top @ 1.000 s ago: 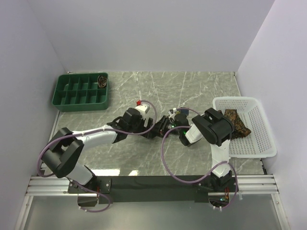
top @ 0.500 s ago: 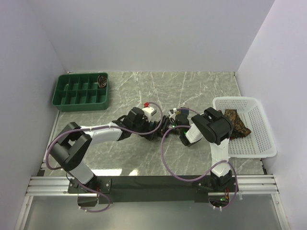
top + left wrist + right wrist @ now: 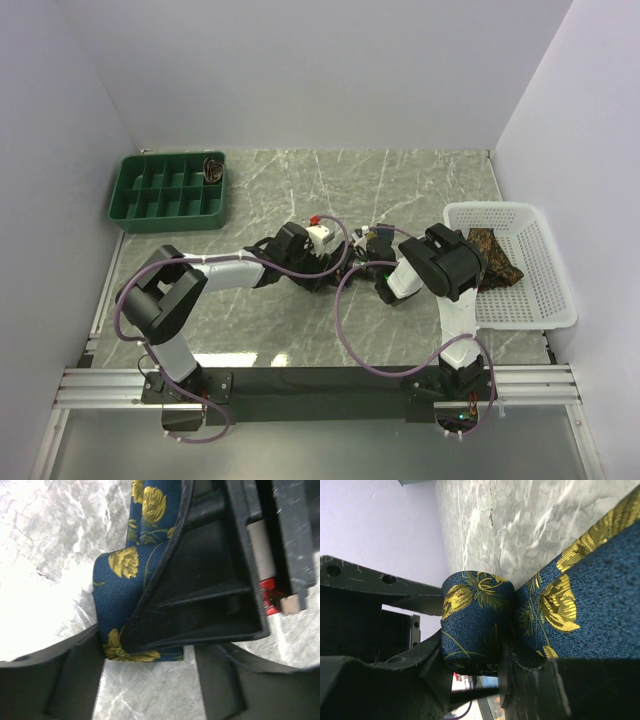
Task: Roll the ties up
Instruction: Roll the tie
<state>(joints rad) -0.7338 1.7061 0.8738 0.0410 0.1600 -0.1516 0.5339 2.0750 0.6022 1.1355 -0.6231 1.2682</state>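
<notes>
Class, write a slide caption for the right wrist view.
Right gripper pinches the rolled end of a navy flowered tie, marble table behind.

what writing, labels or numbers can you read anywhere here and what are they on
None: no word, number, brand or sign can be read in any view.
The navy tie shows only its yellow flower print, with no label in sight.
The green tray and the white basket are plain.
If there is any marking on the brown tie in the basket, it is too small to make out.
</notes>
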